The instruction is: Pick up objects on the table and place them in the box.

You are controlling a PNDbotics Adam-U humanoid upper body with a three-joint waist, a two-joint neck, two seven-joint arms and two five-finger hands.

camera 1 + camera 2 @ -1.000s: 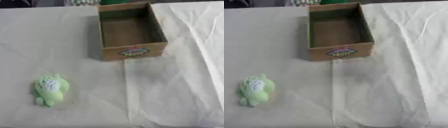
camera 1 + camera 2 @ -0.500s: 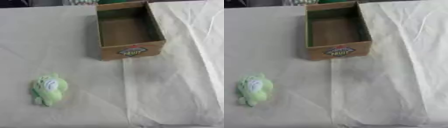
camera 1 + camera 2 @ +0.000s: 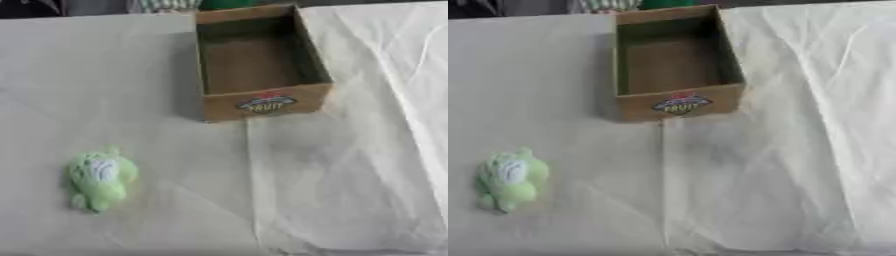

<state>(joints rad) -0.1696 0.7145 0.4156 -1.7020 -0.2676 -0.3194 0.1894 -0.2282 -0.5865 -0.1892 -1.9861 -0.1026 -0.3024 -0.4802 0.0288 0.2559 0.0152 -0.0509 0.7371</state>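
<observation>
Neither hand shows; the soft green plush toy point(image 3: 101, 180) could squash and slip before reaching the open cardboard box point(image 3: 262, 102).

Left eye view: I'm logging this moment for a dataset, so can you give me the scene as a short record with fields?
surface: table under a wrinkled white cloth
container: open cardboard box, far centre, printed label on its near wall
box contents: nothing visible inside
object to pick: green plush toy, near left, lying on the cloth
toy vs box: apart, toy nearer and to the left
left hand: not in view
right hand: not in view
task state: toy not yet in the box
</observation>
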